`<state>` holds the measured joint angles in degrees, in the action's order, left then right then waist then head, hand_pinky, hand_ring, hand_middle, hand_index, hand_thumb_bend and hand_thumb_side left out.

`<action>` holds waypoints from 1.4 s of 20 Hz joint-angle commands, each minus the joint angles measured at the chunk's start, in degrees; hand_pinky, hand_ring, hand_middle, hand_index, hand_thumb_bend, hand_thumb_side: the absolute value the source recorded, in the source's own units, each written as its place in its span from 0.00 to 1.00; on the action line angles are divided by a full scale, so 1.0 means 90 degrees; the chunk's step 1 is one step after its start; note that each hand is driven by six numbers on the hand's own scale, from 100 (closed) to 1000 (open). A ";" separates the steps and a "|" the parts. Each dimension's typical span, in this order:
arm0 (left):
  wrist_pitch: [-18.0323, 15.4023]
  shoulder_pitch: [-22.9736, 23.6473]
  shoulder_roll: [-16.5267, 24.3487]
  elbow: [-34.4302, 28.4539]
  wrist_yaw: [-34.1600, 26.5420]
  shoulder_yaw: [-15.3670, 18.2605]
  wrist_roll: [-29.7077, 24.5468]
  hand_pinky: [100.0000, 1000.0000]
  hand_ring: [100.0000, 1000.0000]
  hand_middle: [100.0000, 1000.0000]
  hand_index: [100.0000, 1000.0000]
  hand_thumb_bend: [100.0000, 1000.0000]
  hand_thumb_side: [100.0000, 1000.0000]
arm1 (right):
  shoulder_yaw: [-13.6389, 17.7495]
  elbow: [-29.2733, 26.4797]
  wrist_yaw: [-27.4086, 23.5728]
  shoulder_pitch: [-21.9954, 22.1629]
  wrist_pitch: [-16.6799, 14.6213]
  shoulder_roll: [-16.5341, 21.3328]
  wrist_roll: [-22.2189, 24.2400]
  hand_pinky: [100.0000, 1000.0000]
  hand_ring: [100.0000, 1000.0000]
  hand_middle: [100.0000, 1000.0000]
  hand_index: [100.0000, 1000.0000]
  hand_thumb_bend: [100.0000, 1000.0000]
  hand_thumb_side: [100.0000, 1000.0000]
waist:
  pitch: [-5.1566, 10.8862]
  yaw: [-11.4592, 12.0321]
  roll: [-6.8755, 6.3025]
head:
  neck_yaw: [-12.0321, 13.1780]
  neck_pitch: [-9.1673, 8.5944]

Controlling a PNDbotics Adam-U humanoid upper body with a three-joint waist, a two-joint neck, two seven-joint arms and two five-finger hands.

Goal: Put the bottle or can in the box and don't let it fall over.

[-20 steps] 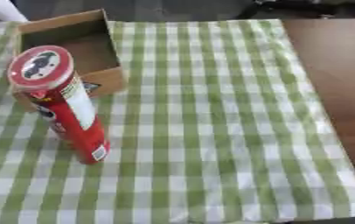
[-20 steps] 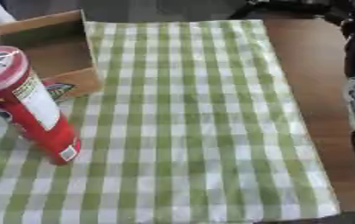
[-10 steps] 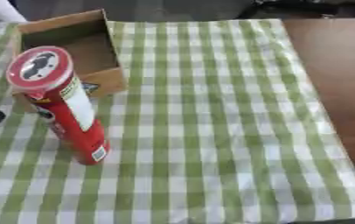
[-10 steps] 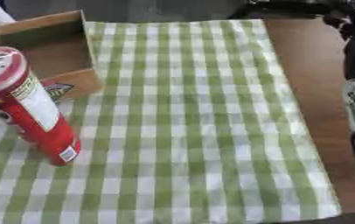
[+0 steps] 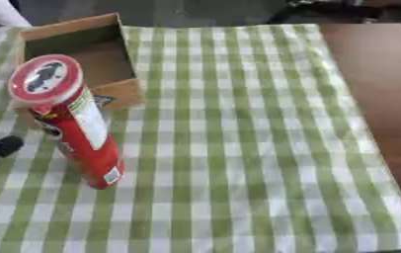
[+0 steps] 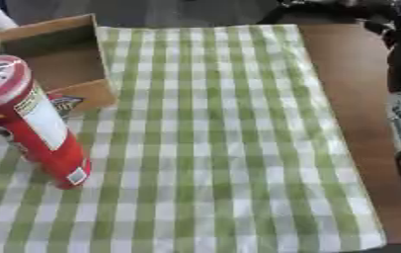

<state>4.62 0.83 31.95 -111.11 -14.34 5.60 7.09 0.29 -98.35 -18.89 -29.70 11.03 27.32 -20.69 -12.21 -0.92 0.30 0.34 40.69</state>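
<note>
At the left edge of the frame only a dark tip of your left hand (image 5: 5, 146) shows, so its fingers cannot be judged. The red can (image 5: 70, 123) stands upright, ungrasped, on the checked cloth (image 5: 238, 148) at centre left, just before the open cardboard box (image 5: 83, 59) at upper left, so placement remains entirely undone. No label writing is legible.

Green-and-white checked tablecloth (image 5: 238, 123) covering most of the frame, brown wooden table (image 5: 381, 84) showing along the right, dark floor lying across the top edge
</note>
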 commanded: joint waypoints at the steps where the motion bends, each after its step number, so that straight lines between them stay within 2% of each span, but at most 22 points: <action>1: 0.0081 -0.0108 0.0079 -0.0002 0.0034 -0.0062 -0.0098 1.00 0.86 0.91 0.87 0.93 0.06 | 0.0025 -0.0081 0.0011 -0.0083 -0.0024 0.0083 0.0022 0.80 0.83 0.83 0.84 0.20 0.67 | 0.0079 -0.0004 0.0000 | 0.0001 -0.0076; 10: 0.0165 -0.0357 0.0023 0.0128 -0.0044 -0.0363 -0.0415 1.00 0.86 0.91 0.86 0.90 0.07 | 0.0016 -0.0075 0.0007 -0.0087 -0.0020 0.0065 0.0041 0.80 0.83 0.83 0.84 0.19 0.68 | 0.0081 -0.0007 0.0022 | -0.0001 -0.0107; 28: 0.0300 -0.0732 -0.0098 0.0199 -0.0097 -0.0719 -0.0928 1.00 0.87 0.91 0.86 0.90 0.07 | 0.0008 -0.0060 0.0003 -0.0078 -0.0020 0.0033 0.0058 0.81 0.84 0.83 0.84 0.19 0.68 | 0.0065 -0.0044 0.0020 | 0.0030 -0.0112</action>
<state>7.27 -5.08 30.49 -108.77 -14.92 -0.87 -0.84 -0.01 -98.34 -18.89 -29.70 10.94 26.87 -20.33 -12.26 -1.25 0.52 0.43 40.20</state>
